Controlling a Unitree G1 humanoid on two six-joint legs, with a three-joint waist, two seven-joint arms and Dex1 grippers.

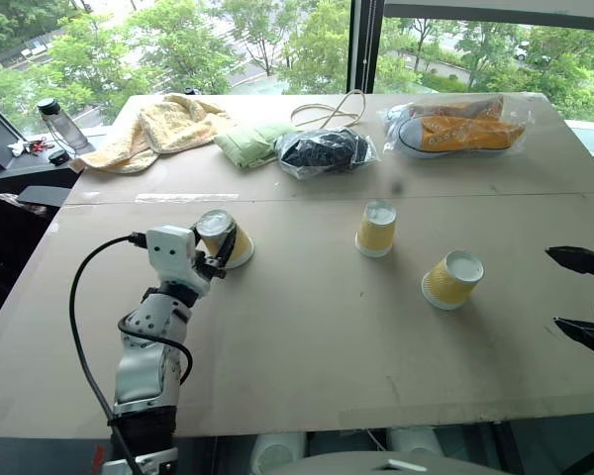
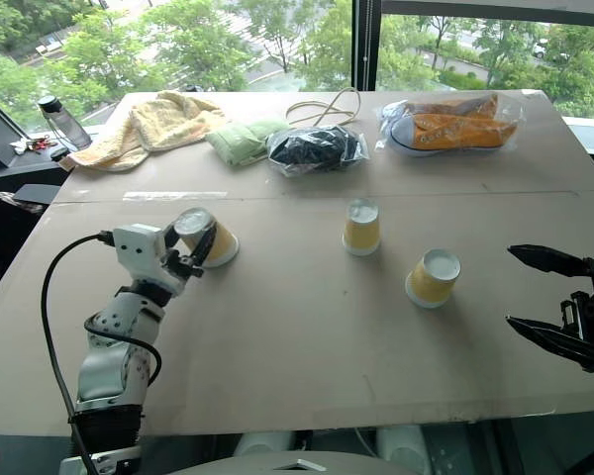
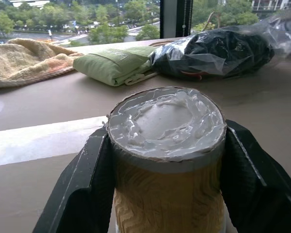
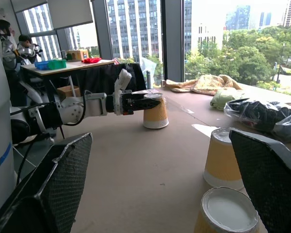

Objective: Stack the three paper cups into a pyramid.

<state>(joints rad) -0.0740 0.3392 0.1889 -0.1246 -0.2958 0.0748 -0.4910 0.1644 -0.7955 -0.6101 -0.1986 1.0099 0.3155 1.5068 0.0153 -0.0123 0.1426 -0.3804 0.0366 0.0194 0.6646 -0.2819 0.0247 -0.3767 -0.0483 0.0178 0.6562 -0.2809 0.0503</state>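
Three paper cups on the bench (image 1: 307, 346), all upside down, white base up, wide rim on the board, long axis roughly vertical. No pyramid built, cups well apart.

Left cup (image 1: 225, 237): at about 9 o'clock on the bench, tilted a little, base leaning toward the robot's left. Left gripper (image 1: 216, 249) is clamped on this cup, one black finger (image 3: 89, 179) on each side of the yellow wall just under the base; rim looks to be on or just at the bench surface, cannot tell if lifted.

Middle cup (image 1: 376, 229): near bench centre, upright on its rim, nothing touching it.

Right cup (image 1: 452, 279): at about 4 o'clock from the middle cup, near it but apart, upright on its rim, base facing straight up.

Right gripper (image 2: 544, 302): at 3 o'clock edge of the bench, fingers spread wide apart, holding nothing, touching nothing, clear of the right cup.

Far side of bench, 12 o'clock: yellow towel (image 1: 153, 129), green cloth (image 1: 249, 143), dark bagged item (image 1: 325, 151), bagged orange shoe (image 1: 457, 127), cord (image 1: 332, 111). Bottle (image 1: 59, 123) off bench at 10 o'clock.
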